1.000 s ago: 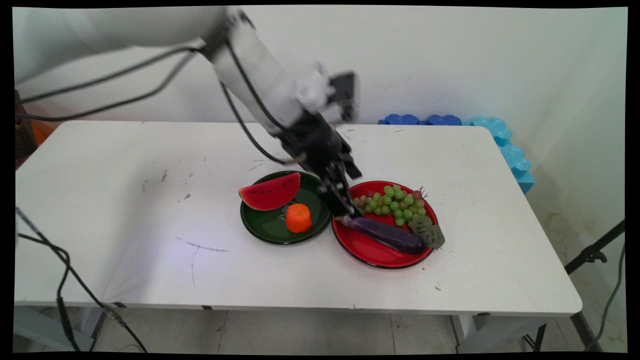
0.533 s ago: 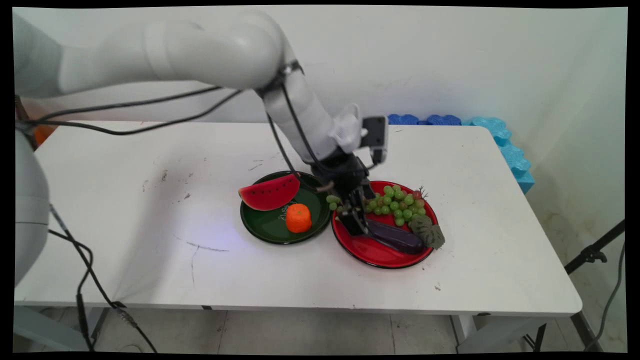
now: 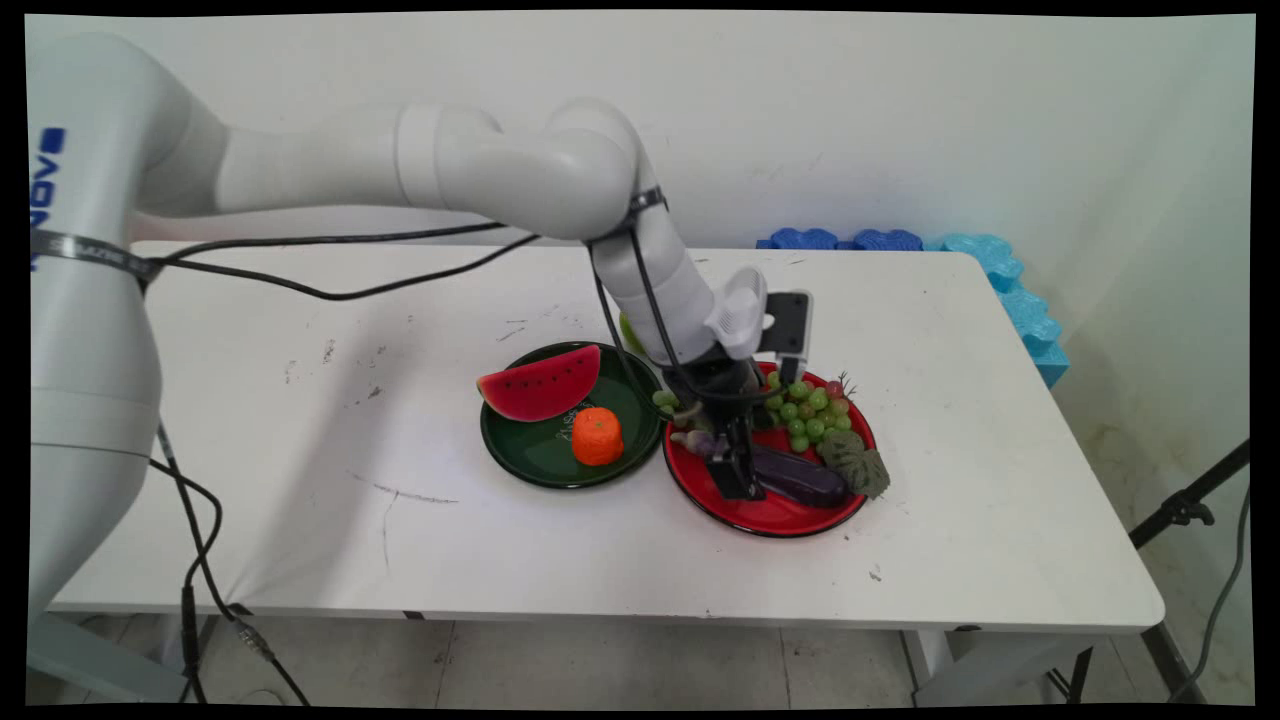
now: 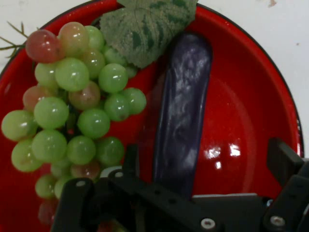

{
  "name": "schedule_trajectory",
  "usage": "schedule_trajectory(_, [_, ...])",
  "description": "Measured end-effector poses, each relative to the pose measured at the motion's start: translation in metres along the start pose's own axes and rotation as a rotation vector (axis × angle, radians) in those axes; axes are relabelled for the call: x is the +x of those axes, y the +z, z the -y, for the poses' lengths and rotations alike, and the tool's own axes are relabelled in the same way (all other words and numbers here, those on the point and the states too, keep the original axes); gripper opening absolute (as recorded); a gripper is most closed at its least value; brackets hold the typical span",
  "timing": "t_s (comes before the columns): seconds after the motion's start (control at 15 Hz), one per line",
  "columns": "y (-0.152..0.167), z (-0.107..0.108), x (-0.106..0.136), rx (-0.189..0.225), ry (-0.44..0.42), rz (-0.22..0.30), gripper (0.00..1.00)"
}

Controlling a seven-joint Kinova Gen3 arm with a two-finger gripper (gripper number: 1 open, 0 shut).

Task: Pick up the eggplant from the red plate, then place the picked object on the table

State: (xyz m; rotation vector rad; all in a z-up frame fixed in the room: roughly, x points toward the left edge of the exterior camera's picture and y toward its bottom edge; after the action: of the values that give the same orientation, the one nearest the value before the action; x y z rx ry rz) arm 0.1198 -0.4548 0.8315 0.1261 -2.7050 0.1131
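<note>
The eggplant [image 3: 800, 480] [image 4: 183, 111], the only one, lies on the near half of the single red plate [image 3: 770, 520] [image 4: 241, 96]. The gripper [image 3: 738, 482] [image 4: 206, 157] straddles its left end with jaws spread, hiding the part just right of the stem in the main view. One grape bunch [image 3: 800, 410] [image 4: 72, 111] with its leaf [image 3: 855, 460] [image 4: 145, 29] fills the plate's far side, while one green plate [image 3: 530, 455] touching its left rim carries one watermelon slice [image 3: 540, 385] and one orange [image 3: 597, 436], with bare table [image 3: 300, 450] toward the left, near and right edges.

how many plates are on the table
2: a green plate near the table's middle, holding a watermelon slice and an orange, and a red plate touching its right side, holding grapes and an eggplant.
</note>
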Motion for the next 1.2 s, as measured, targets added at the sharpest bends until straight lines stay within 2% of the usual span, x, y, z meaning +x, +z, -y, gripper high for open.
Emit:
schedule_trajectory(0.33, [0.025, 0.005, 0.004, -0.002, 0.025, 0.011, 1.0])
schedule_trajectory(0.4, [0.029, 0.006, 0.004, -0.002, 0.027, 0.012, 0.0])
schedule_trajectory(0.67, [0.04, 0.006, 0.008, -0.006, 0.034, 0.013, 0.0])
schedule_trajectory(0.87, [0.036, 0.005, 0.012, -0.005, 0.002, 0.007, 0.0])
schedule_trajectory(1.0, [0.022, 0.001, 0.017, 0.002, -0.018, -0.006, 0.0])
schedule_trajectory(1.2, [-0.016, -0.009, 0.027, 0.02, -0.036, -0.035, 0.0])
